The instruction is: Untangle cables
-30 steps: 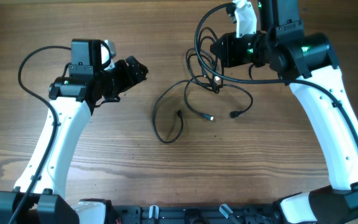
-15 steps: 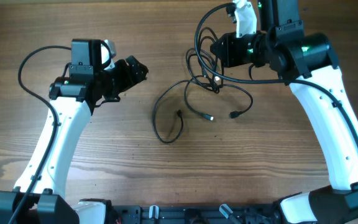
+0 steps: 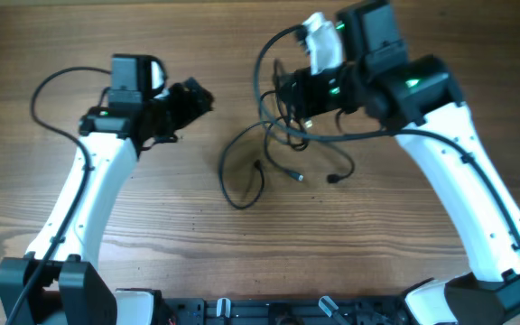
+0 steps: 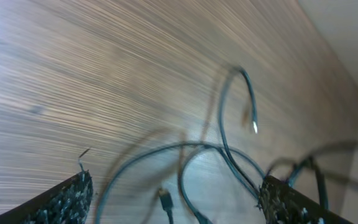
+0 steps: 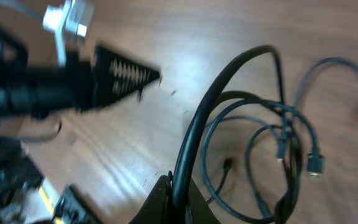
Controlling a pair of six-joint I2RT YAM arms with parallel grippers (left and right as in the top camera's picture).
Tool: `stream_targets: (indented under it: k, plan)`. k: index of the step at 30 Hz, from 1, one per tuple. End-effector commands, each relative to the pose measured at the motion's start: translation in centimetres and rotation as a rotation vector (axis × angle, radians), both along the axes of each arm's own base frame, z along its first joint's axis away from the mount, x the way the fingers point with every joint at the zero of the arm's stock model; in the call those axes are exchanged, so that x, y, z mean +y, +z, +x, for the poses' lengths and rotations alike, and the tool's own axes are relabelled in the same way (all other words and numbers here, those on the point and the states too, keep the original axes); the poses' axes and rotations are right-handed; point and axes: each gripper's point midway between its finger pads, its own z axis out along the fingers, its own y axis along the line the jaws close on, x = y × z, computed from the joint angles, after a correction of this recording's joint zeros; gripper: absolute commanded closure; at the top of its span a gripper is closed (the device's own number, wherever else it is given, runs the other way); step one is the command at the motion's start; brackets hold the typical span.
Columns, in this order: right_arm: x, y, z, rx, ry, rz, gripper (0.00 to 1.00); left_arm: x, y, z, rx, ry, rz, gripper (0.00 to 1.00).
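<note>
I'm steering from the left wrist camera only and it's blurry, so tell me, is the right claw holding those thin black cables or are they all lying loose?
Observer: The right claw is shut on one strand of the thin black plug-ended cables, at their tangled end.
Operator: And my left claw, is it touching them?
Observer: No. The left claw is open and apart from them, with bare wooden table between.
Operator: Any end I can't see?
Observer: A black plug end shows past the silvery tip, toward the right arm.
</note>
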Motion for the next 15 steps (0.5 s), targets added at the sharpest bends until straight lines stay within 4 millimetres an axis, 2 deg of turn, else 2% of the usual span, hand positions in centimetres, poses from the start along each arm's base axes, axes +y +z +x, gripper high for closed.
stream_targets:
  k: [1, 2, 4, 5, 7, 8, 10, 11, 15]
  plan:
    - [3.1, -1.6, -2.1, 0.051, 0.056, -0.035, 0.93, 3.1, -0.4, 0.3, 0.022, 0.090, -0.008, 0.12]
    - [3.1, -1.8, -2.3, 0.050, 0.055, -0.051, 0.92, 3.1, -0.3, 0.3, 0.020, 0.083, -0.014, 0.12]
    - [2.7, -2.3, -2.4, 0.049, 0.035, -0.098, 0.81, 2.8, -0.2, 0.4, 0.012, 0.064, -0.013, 0.12]
    - [2.4, -2.4, -2.5, 0.055, 0.031, -0.104, 0.65, 2.5, -0.2, 0.4, 0.007, 0.054, -0.011, 0.12]
    - [1.7, -2.2, -2.2, 0.058, 0.014, -0.104, 0.43, 1.8, 0.0, 0.5, -0.004, 0.033, -0.009, 0.12]
    - [1.1, -1.8, -2.0, 0.053, -0.001, -0.103, 0.27, 1.4, 0.0, 0.5, -0.011, 0.022, -0.009, 0.12]
    - [-0.8, -0.8, -0.8, 0.027, -0.062, -0.105, 0.02, 0.1, 0.3, 0.6, -0.028, -0.009, -0.011, 0.12]
    - [-1.7, -0.2, -0.3, 0.011, -0.092, -0.107, 0.00, -0.5, 0.4, 0.6, -0.035, -0.024, -0.011, 0.12]
    - [-7.6, 2.4, 2.5, -0.035, -0.284, -0.070, 0.00, -4.6, 0.8, 0.7, -0.085, -0.125, -0.018, 0.11]
